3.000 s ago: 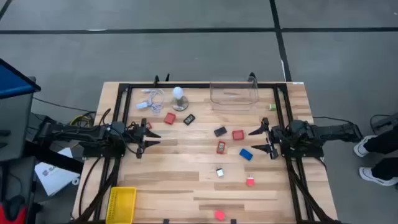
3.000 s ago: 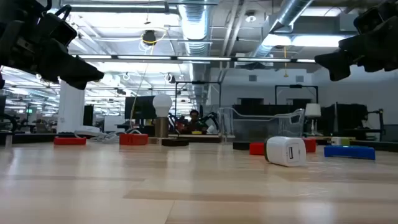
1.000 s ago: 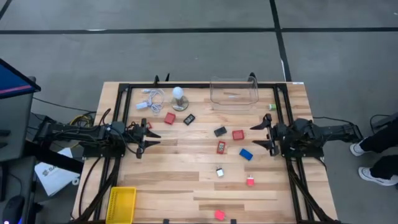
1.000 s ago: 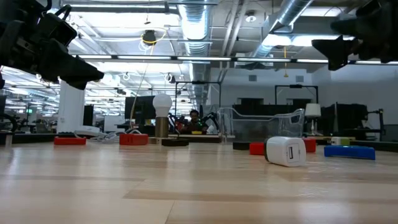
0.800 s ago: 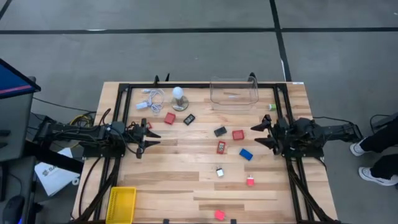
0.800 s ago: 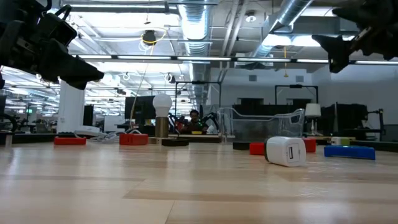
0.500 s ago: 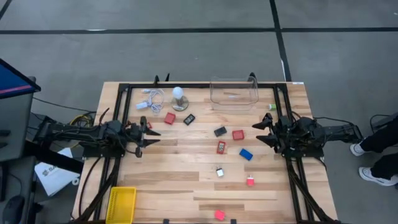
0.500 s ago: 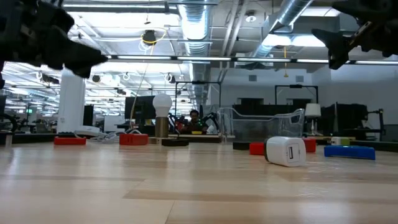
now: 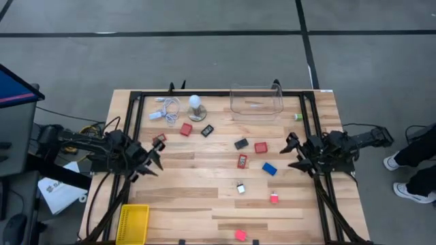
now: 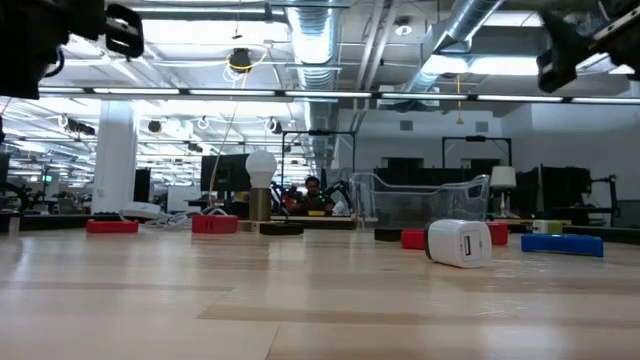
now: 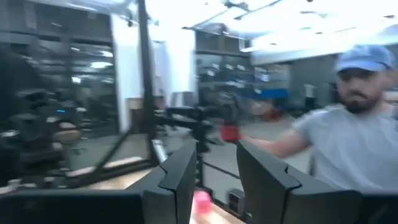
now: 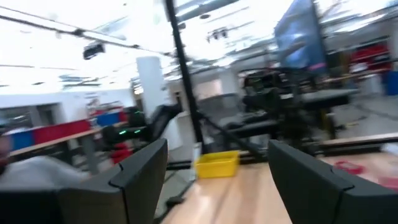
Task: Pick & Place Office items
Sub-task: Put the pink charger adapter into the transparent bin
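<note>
blue block (image 9: 270, 169) near right pincer (image 9: 293, 154), probably apart

- The left arm reaches in from the table's left edge, its left gripper (image 9: 151, 162) raised clear of the tabletop and angled toward the near side.
- Its fingers (image 11: 180, 180) stand a narrow gap apart, with nothing between them.
- The right arm comes in from the right edge; the right gripper (image 9: 293, 155) hangs above the surface.
- Its fingers (image 12: 140, 177) are spread wide and hold nothing.
</note>
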Controlling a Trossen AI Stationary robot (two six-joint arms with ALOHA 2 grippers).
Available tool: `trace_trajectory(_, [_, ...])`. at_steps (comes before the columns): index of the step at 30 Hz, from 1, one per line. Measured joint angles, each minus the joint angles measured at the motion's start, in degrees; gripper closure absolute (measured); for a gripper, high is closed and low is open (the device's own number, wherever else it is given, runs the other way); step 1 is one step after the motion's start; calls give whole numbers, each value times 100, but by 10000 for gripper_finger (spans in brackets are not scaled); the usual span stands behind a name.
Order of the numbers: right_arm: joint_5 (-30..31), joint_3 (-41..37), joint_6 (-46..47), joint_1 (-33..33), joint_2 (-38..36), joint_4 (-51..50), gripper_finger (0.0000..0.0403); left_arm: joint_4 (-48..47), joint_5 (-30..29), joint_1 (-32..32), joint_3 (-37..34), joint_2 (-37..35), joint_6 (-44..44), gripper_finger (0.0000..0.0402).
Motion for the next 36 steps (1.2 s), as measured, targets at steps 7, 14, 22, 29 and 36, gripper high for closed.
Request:
trace_trajectory(7, [541, -4, -489, 779, 567, 859, 134, 1209, 42, -1178, 0, 1189, 1003, 288])
trace_trajectory(14, [584, -7, -720, 1024, 1413, 1644, 134, 2976, 28, -1620, -2, 1806, 886, 288])
trace_trajectory(22, [532, -8, -673, 1112, 2647, 2764, 134, 2824, 10, -1618, -2, 1731, 832, 288])
trace_trajectory(29, [552, 302, -908, 1076, 3287, 3064, 134, 2103, -14, -1618, -2, 1736, 861, 288])
trace_trajectory(36, [551, 490, -902, 973, 3385, 3060, 134, 2119, -7, -1643, -2, 1731, 668, 288])
